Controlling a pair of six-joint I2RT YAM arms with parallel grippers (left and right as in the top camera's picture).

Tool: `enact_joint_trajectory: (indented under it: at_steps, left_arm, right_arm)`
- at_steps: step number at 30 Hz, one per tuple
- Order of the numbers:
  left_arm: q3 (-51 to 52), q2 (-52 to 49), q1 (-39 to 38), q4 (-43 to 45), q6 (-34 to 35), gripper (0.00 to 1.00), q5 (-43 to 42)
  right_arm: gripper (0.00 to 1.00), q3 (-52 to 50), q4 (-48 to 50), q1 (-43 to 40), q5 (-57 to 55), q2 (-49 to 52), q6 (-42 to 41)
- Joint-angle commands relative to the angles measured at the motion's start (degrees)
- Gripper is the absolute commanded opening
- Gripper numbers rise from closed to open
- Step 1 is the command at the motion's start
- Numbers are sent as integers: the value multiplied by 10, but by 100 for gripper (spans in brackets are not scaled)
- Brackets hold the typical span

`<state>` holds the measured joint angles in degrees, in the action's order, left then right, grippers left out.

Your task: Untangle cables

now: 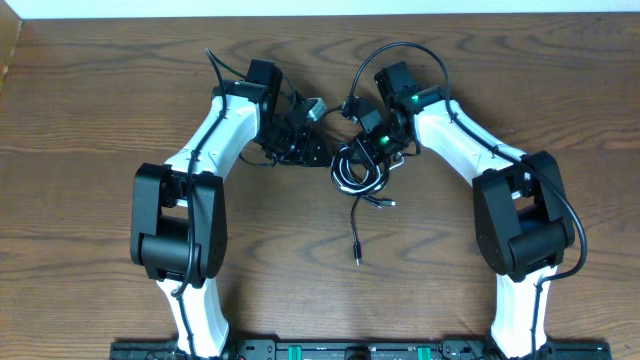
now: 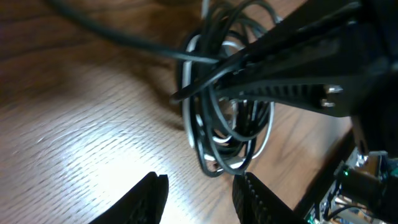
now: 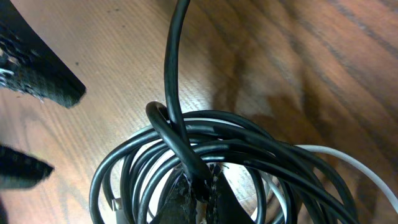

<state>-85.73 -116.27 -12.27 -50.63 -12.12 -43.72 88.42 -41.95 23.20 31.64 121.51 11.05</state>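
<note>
Mid-counter, slightly nearer the far edge: loose coil of thin black cords with one white cord [image 1: 352, 172] lies on the brown wood-grain counter [image 1: 100, 110], between the two white-and-black arms. Right pincer [image 3: 198, 190] is pressed together, pinching black strands at the coil's rim. One black strand [image 3: 174, 62] runs from that grip across the loops and out of the right wrist view. Left pincer [image 2: 202, 183] is spread with nothing between its fingers, over bare wood just beside the coil on the left-edge side, apart from it. White cord [image 3: 348, 163] shows in the outer loops. Long black tail [image 1: 356, 235] trails from the coil toward the near edge, its plug end on bare wood. Shorter plug end [image 1: 385, 202] lies just beside the coil.
</note>
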Motion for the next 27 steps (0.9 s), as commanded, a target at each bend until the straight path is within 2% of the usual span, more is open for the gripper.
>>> enact_joint_trajectory:
  at_steps: [1, 5, 10, 13, 21, 27]
  left_arm:
    - [5, -8, -5, -3, -50, 40, -34]
    - [5, -8, -18, -5, -78, 40, -34]
    - [5, -8, -28, 4, -78, 40, -34]
    - [5, -8, -29, 8, -78, 40, -32]
    - [5, -8, -29, 8, -78, 40, 3]
    - [5, -8, -29, 13, -78, 40, 22]
  right_arm:
    - [1, 4, -1, 9, 41, 7, 9]
    - [1, 4, -1, 7, 99, 7, 37]
    - [1, 4, -5, -6, 152, 7, 47]
    - [1, 4, -24, -8, 183, 7, 87]
    - [1, 4, -75, -10, 185, 7, 145]
    - [1, 4, -80, -18, 184, 7, 148]
